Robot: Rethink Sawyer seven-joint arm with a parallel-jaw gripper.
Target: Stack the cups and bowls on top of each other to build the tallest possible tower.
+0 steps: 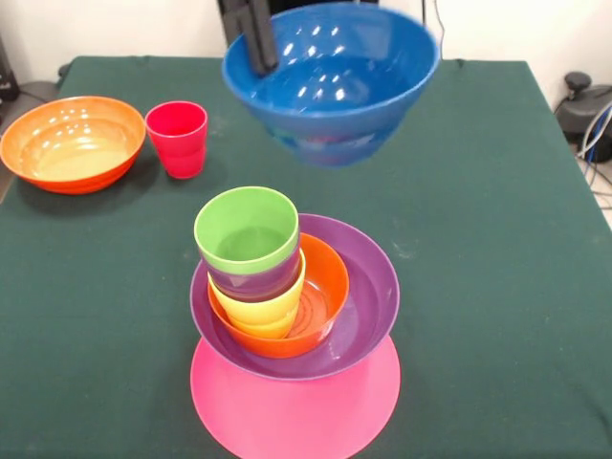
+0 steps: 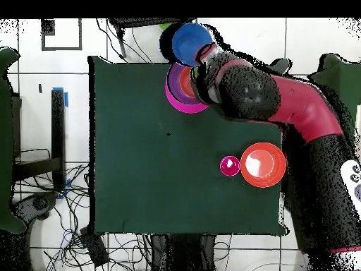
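**Blue bowl held aloft above a half-built tower**

Blue plastic dominates the front view: the blue bowl hangs in the air, well above the table, with the gripper clamped on its rim, one dark finger inside the wall. It looks large here, though it is also nearest the camera's height. In the overhead view the same bowl sits just past the tower, at the table's far edge from the robot's base, with the red and black arm reaching across to it.

The tower stands near the front edge of the table. Its base is the upturned pink bowl; on that rests the purple bowl, holding the small orange bowl. Nested in the orange bowl are the yellow cup, the purple cup and the light green cup, leaning slightly to one side.

Off to the side, well apart from the tower, the large orange bowl and the red cup stand just beside each other, both upright.

By my reading the task is a little past halfway: six pieces are piled, one is in the gripper, and two wait on the table. No light green bowl shows in either view.
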